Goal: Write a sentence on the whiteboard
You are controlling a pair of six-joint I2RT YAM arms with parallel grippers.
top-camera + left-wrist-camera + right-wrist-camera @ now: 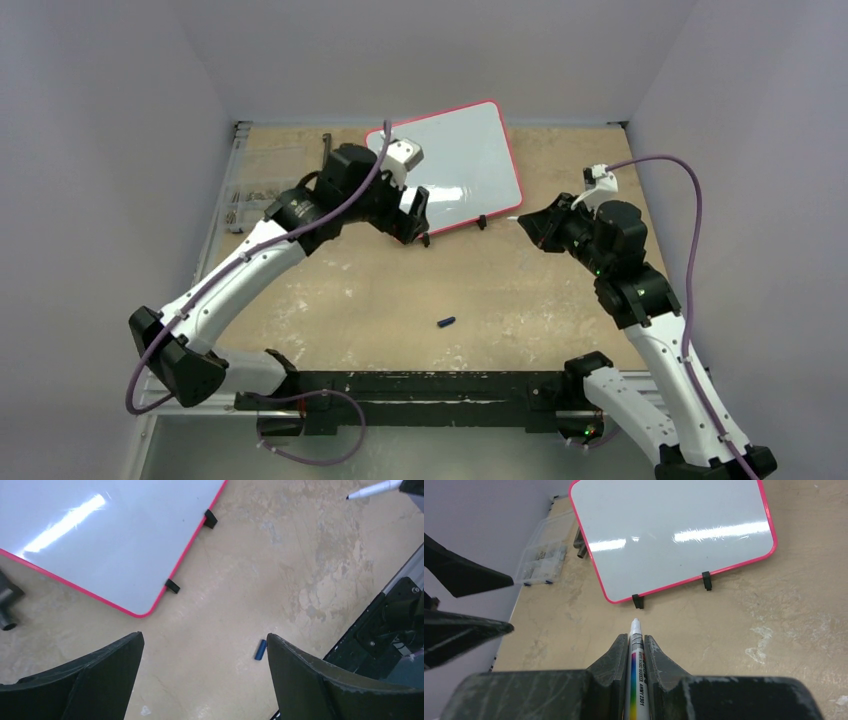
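The whiteboard (460,160), white with a red-pink frame and two black feet, lies at the back middle of the table. Its surface is blank; no blue sentence shows on it in any view. My left gripper (415,215) is open and empty, hovering at the board's near left corner (145,611). In the left wrist view (205,640) there is only table between its jaws. My right gripper (535,225) is shut on a white marker (638,680). The marker is uncapped, and its tip points at the board's near edge (674,585) from a short way off. The blue cap (446,322) lies on the table.
A clear plastic box of small parts (245,200) sits at the left table edge. A dark tube-like object (326,148) lies beside the board's left side. A black rail (420,390) runs along the near edge. The cap also shows in the left wrist view (260,649).
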